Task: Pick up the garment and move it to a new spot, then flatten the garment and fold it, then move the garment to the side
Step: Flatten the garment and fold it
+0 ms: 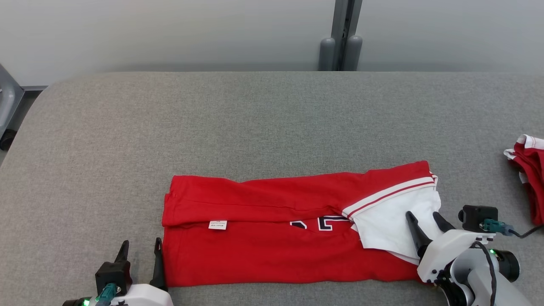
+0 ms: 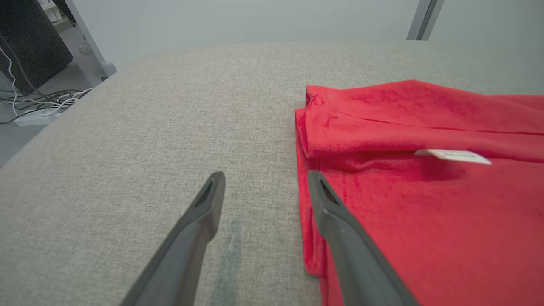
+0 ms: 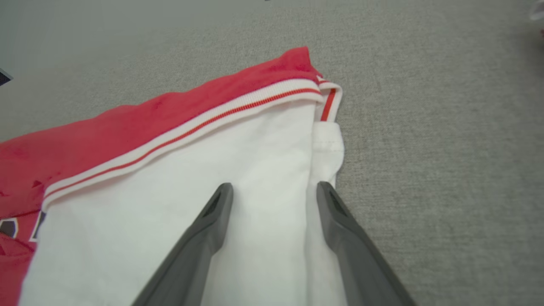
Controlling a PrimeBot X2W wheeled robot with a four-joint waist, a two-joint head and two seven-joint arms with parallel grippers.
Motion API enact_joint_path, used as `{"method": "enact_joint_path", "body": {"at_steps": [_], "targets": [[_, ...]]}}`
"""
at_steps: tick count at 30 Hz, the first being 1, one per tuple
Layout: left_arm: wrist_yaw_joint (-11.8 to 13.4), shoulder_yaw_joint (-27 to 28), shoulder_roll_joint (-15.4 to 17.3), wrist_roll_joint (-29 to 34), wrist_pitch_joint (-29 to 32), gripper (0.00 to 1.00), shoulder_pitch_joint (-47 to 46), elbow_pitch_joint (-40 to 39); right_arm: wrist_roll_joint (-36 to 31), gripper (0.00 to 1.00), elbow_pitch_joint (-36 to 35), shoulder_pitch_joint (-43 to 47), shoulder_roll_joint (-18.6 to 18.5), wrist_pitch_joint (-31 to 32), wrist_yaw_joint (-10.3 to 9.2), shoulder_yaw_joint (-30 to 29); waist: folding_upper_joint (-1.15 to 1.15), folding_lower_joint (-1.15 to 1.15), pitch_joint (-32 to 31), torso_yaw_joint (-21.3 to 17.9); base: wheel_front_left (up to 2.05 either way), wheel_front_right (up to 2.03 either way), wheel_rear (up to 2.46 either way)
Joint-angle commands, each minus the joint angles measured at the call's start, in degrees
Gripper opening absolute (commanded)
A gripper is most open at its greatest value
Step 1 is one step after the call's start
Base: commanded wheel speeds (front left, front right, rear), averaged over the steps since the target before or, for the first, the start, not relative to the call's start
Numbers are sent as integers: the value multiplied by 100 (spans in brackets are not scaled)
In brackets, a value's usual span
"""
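The garment [image 1: 272,238] is a red shirt with a white sleeve, folded into a long band on the grey table, with a small white label [image 1: 217,225] on its fold. My left gripper [image 1: 141,247] stands open at the garment's left edge [image 2: 304,204], with nothing between its fingers. My right gripper [image 1: 421,215] is open over the white sleeve [image 3: 178,221] at the garment's right end, holding nothing. The red-striped white band [image 3: 191,129] of the sleeve lies just beyond its fingertips.
A second red and white garment [image 1: 529,178] lies bunched at the table's right edge. The grey cloth table [image 1: 255,119] stretches wide behind the shirt. A grey post [image 1: 342,38] stands behind the far edge. Cables and dark equipment [image 2: 29,51] sit on the floor beyond the left corner.
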Motion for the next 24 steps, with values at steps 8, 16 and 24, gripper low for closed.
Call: {"method": "enact_joint_path", "body": {"at_steps": [8, 16, 24], "targets": [[-54, -162, 16, -136, -22, 100, -80, -212, 109, 0, 554, -56, 168, 318, -1, 172, 0, 0, 36, 79, 0, 0, 0], [-5, -226, 14, -190, -22, 100, -182, -374, 313, 0, 594, -277, -85, -201, -16, 105, 0, 0, 78, 11, 0, 0, 0], [-37, -273, 16, -198, -22, 100, -178, -430, 394, 0, 464, -439, -174, -596, -13, -52, 0, 0, 27, -156, 0, 0, 0]]}}
